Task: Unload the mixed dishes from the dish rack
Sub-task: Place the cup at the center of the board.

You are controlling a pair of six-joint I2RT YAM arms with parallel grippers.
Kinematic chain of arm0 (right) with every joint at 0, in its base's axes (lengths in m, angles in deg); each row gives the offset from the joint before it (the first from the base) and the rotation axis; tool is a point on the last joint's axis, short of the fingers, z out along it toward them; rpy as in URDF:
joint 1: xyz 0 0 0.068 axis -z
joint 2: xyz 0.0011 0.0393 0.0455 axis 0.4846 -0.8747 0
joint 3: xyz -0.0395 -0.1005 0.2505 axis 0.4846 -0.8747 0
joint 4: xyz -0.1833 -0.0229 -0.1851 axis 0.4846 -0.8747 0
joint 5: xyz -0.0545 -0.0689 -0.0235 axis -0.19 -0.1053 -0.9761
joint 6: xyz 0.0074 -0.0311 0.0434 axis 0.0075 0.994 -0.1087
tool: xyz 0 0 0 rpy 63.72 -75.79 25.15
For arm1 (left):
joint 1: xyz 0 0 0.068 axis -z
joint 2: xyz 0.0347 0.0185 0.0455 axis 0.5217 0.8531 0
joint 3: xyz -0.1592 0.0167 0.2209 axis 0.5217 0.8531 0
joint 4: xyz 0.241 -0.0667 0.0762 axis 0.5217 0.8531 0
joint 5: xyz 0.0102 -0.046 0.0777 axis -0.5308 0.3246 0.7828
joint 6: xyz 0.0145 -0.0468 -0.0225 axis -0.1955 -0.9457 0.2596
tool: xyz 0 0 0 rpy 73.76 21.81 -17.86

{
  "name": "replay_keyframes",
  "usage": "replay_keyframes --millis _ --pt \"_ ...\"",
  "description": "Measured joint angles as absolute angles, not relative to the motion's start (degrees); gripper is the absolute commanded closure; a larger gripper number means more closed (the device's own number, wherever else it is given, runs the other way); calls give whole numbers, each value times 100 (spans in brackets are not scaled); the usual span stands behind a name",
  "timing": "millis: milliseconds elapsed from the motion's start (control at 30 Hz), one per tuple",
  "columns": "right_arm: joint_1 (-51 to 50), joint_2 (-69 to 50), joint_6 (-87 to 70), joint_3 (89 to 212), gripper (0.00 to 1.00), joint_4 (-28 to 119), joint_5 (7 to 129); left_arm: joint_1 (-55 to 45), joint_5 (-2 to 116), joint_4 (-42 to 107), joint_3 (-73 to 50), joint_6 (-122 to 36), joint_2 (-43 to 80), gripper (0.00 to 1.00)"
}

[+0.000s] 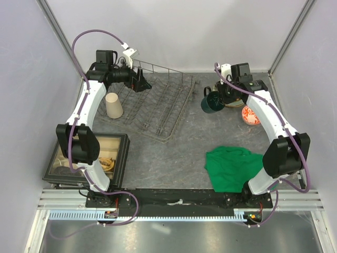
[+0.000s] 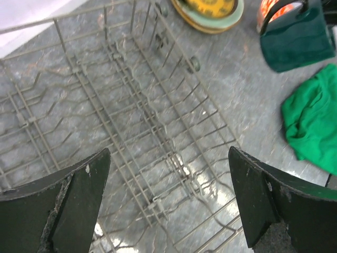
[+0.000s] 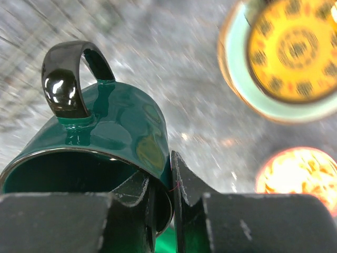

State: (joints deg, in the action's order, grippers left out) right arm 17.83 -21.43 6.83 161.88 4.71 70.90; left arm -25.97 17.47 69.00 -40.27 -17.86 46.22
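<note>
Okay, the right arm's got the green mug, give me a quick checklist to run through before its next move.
1. Right gripper pinches the dark green mug at the rim, one finger inside, one outside: ok.
2. Mug resting on the table or lifted: lifted.
3. Bare table beside the mug for a set-down, apart from the stacked plates and red-and-white bowl: ok.
4. Dish rack shows a beige cup in it: ok.
5. Left gripper open, empty, over the rack: ok.
</note>
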Motion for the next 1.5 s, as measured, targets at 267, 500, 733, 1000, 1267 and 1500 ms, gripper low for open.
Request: replay_keyframes --millis 267,500,733,1000,1267,1500 --pt "1962 -2360 1120 16188 100 -4 6443 -2597 2031 7291 -4018 -1307 4622 1" --pt "2152 -2522 1402 15829 100 -39 6234 -2597 2123 7501 -3881 -1058 4622 1" --pt "2423 -2524 1730 15296 100 -80 6135 -2597 2177 7569 -3749 -896 4622 1" --pt "2622 -2519 1970 14798 100 -60 6140 -2597 2175 7588 -3645 -822 4622 1" --pt "2771 -2519 2077 14533 100 114 6153 -2597 2175 7610 -3553 -785 4624 1" --pt "2834 -2537 2123 14520 100 333 6161 -2597 2177 7623 -3492 -745 4624 1"
